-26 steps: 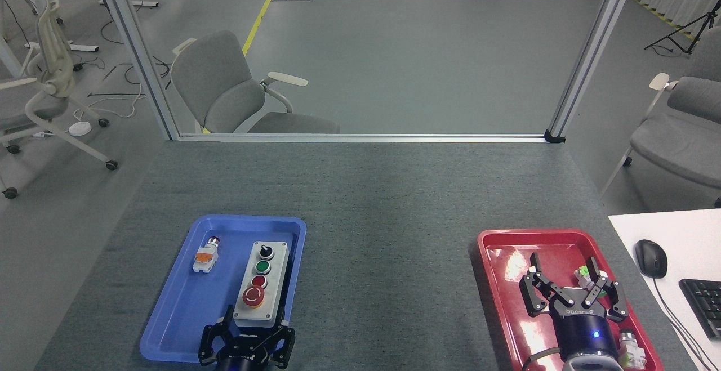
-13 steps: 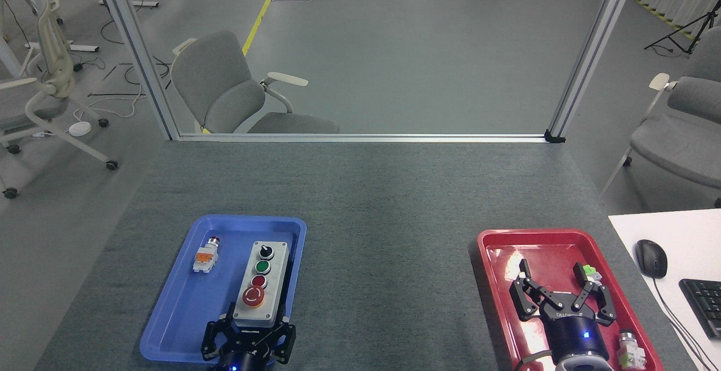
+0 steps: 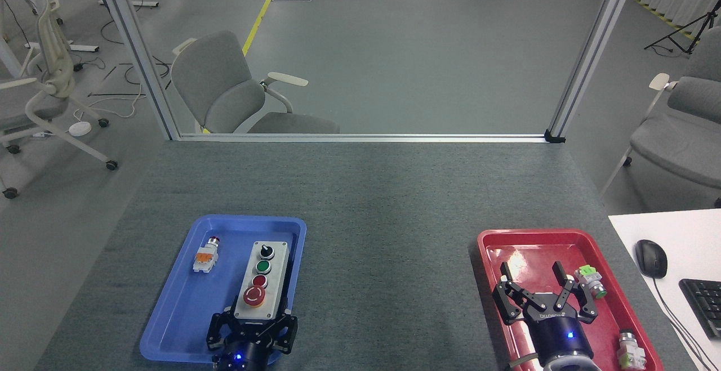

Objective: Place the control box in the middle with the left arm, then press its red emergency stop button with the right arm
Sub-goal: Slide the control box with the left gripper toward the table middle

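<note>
The control box (image 3: 261,281) lies lengthwise in the blue tray (image 3: 169,326), light grey on a black base. Its row runs black knob, green button, small red button, then the red emergency stop button (image 3: 253,296) nearest me. My left gripper (image 3: 256,320) sits at the box's near end, open, one finger on each side of that end. Whether the fingers touch the box is unclear. My right gripper (image 3: 530,274) hovers open over the red tray (image 3: 490,247) with nothing between its fingers. The middle (image 3: 388,258) is bare dark-grey carpet between the two trays.
A small white-and-orange switch part (image 3: 205,256) lies in the blue tray's left half. The red tray holds a green-capped part (image 3: 590,281) and another small part (image 3: 630,351). At the right stands a white desk with a mouse (image 3: 651,258) and keyboard (image 3: 704,303).
My left gripper crept forward until its fingers flank the box's near end. My right gripper slid left and back toward me, uncovering the green-capped part. The box stayed put.
</note>
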`<move>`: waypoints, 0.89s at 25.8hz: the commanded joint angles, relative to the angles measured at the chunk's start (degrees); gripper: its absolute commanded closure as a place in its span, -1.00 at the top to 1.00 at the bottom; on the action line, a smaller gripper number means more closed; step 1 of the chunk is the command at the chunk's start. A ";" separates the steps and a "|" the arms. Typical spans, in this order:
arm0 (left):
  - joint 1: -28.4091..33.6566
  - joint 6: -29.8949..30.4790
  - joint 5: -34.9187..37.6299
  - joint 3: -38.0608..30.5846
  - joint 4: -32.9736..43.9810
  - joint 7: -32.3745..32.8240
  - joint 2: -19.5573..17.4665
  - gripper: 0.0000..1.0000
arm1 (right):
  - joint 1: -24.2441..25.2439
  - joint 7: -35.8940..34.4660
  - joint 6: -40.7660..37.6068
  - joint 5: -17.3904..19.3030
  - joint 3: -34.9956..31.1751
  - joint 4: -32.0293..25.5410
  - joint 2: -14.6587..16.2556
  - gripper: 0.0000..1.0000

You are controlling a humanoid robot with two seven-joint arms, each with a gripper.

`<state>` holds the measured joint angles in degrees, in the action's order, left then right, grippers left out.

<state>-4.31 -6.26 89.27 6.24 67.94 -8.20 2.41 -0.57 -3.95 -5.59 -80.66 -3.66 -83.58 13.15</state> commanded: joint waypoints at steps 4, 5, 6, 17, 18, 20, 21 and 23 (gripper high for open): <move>-2.10 0.19 -0.67 0.00 -3.51 0.03 -0.31 0.16 | -0.04 -0.01 -0.03 0.06 0.41 0.00 -0.05 0.98; -2.19 0.37 -1.29 0.00 -3.51 0.03 -0.31 0.03 | 0.04 -0.01 -0.03 0.06 0.41 0.00 -0.05 0.98; -2.36 0.55 -1.99 0.00 -3.51 0.12 -0.39 -0.15 | 0.05 -0.01 -0.03 0.06 0.50 0.00 -0.05 0.98; -4.39 1.78 -6.30 -0.08 2.99 0.29 -4.08 -1.00 | -0.22 -0.01 -0.12 -0.11 1.11 0.00 -0.84 0.98; -3.86 2.13 -6.56 0.00 5.28 0.29 -4.61 -1.00 | -0.22 -0.01 -0.21 -0.20 1.11 0.00 -0.84 0.98; -2.72 3.71 -6.65 0.09 9.49 0.64 -4.79 -1.00 | -0.31 0.08 -0.21 -0.20 1.11 0.00 -1.02 0.98; -1.58 4.76 -6.65 0.09 11.25 0.82 -4.70 -1.00 | -0.48 0.17 -0.21 -0.20 1.02 0.00 -1.19 0.98; 0.01 5.91 -6.39 0.62 13.19 1.08 -4.52 -1.00 | -0.66 0.17 -0.21 -0.20 0.94 0.09 -1.28 0.98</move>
<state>-6.48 -1.97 82.82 6.40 77.08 -7.70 -2.00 -0.99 -3.82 -5.79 -80.84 -2.61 -83.57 12.07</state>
